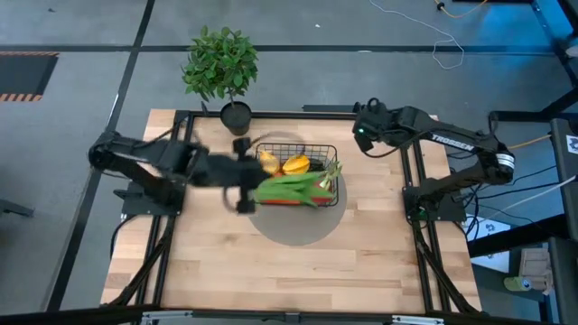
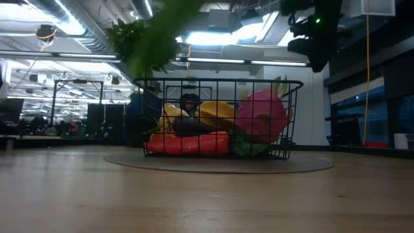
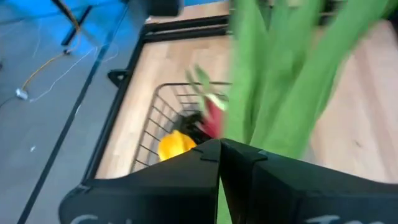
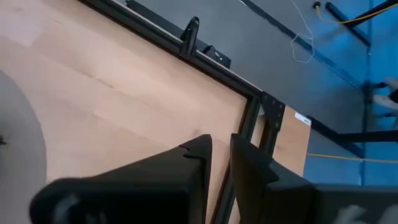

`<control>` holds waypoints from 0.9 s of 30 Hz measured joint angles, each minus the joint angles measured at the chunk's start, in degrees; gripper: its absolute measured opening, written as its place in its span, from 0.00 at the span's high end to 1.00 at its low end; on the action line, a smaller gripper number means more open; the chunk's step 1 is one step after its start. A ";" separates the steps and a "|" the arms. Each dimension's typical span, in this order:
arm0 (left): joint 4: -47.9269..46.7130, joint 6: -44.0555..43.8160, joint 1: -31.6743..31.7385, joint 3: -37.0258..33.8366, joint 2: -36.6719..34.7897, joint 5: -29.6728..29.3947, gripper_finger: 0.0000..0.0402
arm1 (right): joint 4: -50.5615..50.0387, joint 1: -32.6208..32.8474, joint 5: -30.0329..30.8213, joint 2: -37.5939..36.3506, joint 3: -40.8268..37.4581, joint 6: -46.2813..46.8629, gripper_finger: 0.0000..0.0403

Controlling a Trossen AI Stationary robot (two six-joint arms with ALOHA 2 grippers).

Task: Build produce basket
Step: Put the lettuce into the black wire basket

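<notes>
The black wire basket [image 1: 298, 155] stands on a round grey mat [image 1: 298, 230] at the table's middle. It holds a pink dragon fruit [image 2: 262, 115], a yellow pepper [image 2: 217, 111], a dark eggplant [image 2: 191, 126] and a red-orange piece [image 2: 187, 144]. My left gripper [image 1: 251, 190] is at the basket's left side, shut on long green stalks [image 1: 293, 188] that reach over the basket. My right gripper [image 1: 365, 134] is slightly open and empty, raised near the table's far right. My left gripper pinches the green stalks by their near end [image 3: 249, 134] between its two fingers. The fingers come at a downward slant from the table's left and lie along the stalks. The stalks reach away from the fingers toward the right, lifted above the basket's rim [image 2: 213, 82].
A leafy potted plant [image 1: 221, 61] in a black pot [image 1: 237, 116] stands at the table's far edge, just behind the basket's left corner. Bare wood [image 1: 298, 271] lies on the near side of the mat.
</notes>
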 joint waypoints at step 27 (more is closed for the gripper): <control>2.04 0.54 16.26 -0.04 10.09 11.26 1.00 | -5.44 0.58 -27.48 -13.38 -2.44 -1.92 0.87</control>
